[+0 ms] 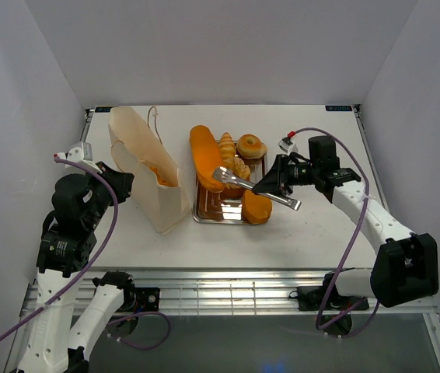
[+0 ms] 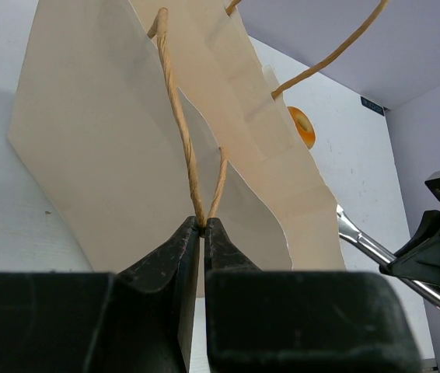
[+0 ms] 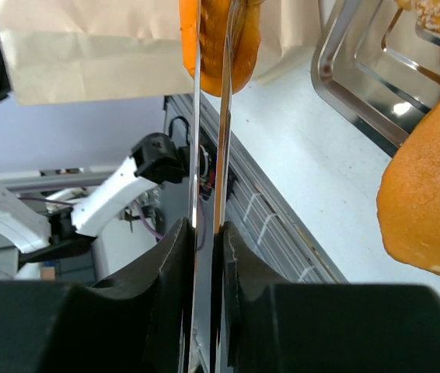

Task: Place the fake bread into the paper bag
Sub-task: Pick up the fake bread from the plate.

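"Is the bread packed yet?"

"Hardly. Something orange peeks from the tall tan paper bag [image 1: 146, 167]. Most of the shiny orange fake bread [image 1: 202, 151] is on the silver metal tray [image 1: 212, 205]."

"And the grippers?"

"The left gripper [image 2: 204, 224] pinches the bag's thin cord handle [image 2: 177, 116]. The right gripper [image 3: 203, 229] squeezes the shiny metal tongs [image 1: 239, 182]. They clamp one orange piece [image 3: 243, 47] out past its fingers, with the bag just beyond."

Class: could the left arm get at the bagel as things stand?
Probably not: the left pincer is shut on the cord handle of the paper bag, and the bag stands between it and the bagel.
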